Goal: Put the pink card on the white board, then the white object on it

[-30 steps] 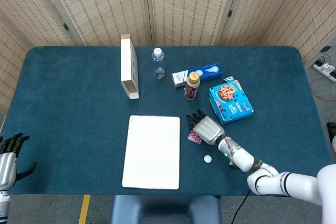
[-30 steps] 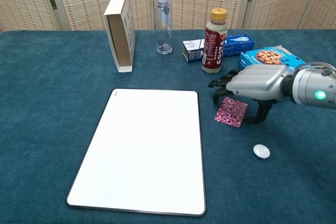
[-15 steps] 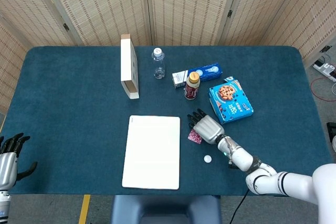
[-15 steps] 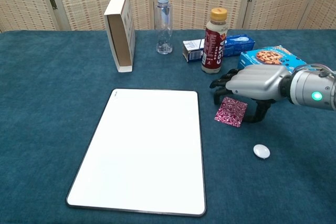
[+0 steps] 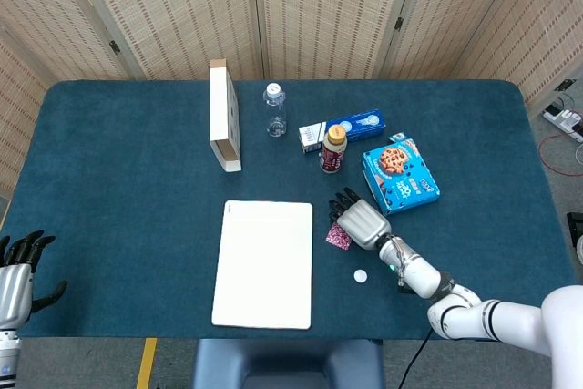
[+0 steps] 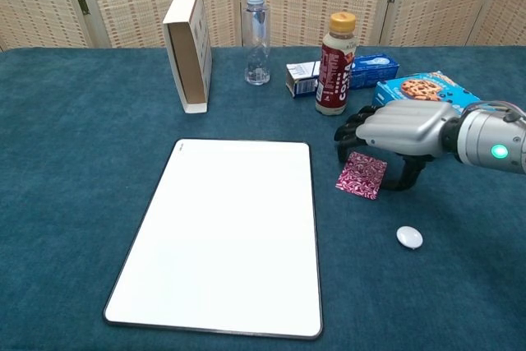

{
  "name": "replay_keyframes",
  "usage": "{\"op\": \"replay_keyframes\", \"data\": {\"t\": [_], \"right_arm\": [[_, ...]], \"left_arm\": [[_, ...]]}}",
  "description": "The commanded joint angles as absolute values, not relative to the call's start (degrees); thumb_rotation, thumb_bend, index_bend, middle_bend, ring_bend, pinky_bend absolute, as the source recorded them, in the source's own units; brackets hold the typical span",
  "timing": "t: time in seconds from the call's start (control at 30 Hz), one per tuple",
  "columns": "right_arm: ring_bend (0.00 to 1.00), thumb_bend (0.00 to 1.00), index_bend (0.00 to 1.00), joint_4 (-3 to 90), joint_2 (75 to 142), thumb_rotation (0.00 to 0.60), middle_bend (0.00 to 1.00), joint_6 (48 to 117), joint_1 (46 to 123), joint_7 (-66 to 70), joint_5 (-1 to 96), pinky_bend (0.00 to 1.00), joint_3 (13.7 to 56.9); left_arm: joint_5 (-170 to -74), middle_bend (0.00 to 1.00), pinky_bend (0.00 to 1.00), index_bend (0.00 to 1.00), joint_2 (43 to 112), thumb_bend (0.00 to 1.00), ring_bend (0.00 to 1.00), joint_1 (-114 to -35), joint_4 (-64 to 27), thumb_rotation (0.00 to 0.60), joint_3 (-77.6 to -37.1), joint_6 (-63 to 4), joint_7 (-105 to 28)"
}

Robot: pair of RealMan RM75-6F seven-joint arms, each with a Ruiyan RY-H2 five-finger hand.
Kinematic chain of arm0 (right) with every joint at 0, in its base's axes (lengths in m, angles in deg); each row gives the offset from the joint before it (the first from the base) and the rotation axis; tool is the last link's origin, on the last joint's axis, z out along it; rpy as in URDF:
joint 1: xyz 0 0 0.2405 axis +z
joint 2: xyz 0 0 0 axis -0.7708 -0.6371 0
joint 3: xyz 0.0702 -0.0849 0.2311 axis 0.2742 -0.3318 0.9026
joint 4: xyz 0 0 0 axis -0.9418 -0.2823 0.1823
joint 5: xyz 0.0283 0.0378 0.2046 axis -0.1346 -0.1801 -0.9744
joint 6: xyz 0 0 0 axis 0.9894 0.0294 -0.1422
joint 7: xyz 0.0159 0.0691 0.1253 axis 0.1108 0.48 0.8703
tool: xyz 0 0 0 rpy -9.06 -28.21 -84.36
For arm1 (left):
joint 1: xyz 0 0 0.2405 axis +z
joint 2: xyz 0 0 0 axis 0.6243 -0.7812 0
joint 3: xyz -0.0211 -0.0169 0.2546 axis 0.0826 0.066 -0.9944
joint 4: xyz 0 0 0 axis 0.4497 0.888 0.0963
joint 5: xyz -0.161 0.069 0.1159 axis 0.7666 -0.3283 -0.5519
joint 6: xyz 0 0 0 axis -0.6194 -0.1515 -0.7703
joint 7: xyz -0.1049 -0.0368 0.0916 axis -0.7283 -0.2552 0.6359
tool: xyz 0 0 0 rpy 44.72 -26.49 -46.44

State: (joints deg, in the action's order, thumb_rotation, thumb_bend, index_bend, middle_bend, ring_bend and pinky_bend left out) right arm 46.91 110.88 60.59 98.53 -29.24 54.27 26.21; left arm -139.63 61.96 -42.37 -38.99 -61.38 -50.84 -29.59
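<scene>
The pink patterned card [image 6: 362, 175] lies flat on the blue cloth just right of the white board [image 6: 226, 232]. My right hand [image 6: 399, 129] arches over the card's far edge, fingers curled down at the card's far side and thumb down at its right; the card stays on the cloth. In the head view the card [image 5: 338, 237] peeks out under that hand [image 5: 363, 222], beside the board [image 5: 264, 263]. The small round white object [image 6: 409, 237] [image 5: 361, 275] rests nearer me, apart from the hand. My left hand [image 5: 16, 271] sits at the table's near left corner, fingers apart, holding nothing.
Behind the hand stand a brown drink bottle [image 6: 333, 63], a clear water bottle [image 6: 257, 37], small blue and white boxes [image 6: 370, 69] and a blue cookie box [image 6: 423, 90]. An upright cardboard box [image 6: 187, 47] stands at the back left.
My right hand's fingers have drawn in slightly toward the card's far edge. Card, board and white object have not moved.
</scene>
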Motion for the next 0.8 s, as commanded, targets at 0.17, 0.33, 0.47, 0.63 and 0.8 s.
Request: {"op": "replay_keyframes", "data": {"t": [0.17, 0.33, 0.47, 0.63, 0.8], "right_arm": [[0.01, 0.37, 0.38, 46.99, 110.9, 0.6, 0.13, 61.18, 98.3, -29.11, 54.61, 0.0, 26.0], [0.01, 0.37, 0.39, 46.92, 110.97, 0.6, 0.13, 61.44, 98.19, -29.07, 54.65, 0.0, 25.96], [0.01, 0.36, 0.4, 47.02, 110.98, 0.6, 0.14, 61.92, 98.08, -28.91, 54.89, 0.0, 26.05], [0.02, 0.37, 0.41, 46.99, 110.98, 0.6, 0.15, 62.22, 98.01, -28.88, 55.07, 0.0, 26.1], [0.02, 0.37, 0.41, 48.27, 110.39, 0.6, 0.15, 63.42, 97.92, -28.63, 56.11, 0.0, 26.43]], "left_arm": [[-139.72, 0.18, 0.0, 0.23, 62.01, 0.29, 0.17, -42.38, -38.97, 0.6, -61.4, -50.8, -29.64], [-139.66, 0.18, 0.0, 0.23, 62.03, 0.29, 0.17, -42.35, -38.88, 0.6, -61.4, -50.75, -29.71], [-139.71, 0.18, 0.0, 0.23, 62.09, 0.29, 0.17, -42.35, -38.77, 0.6, -61.42, -50.74, -29.78], [-139.54, 0.18, 0.0, 0.22, 61.98, 0.29, 0.17, -42.36, -38.89, 0.6, -61.51, -50.42, -29.71], [-139.37, 0.18, 0.0, 0.22, 61.76, 0.29, 0.17, -42.37, -39.15, 0.6, -61.58, -50.18, -29.5]]}}
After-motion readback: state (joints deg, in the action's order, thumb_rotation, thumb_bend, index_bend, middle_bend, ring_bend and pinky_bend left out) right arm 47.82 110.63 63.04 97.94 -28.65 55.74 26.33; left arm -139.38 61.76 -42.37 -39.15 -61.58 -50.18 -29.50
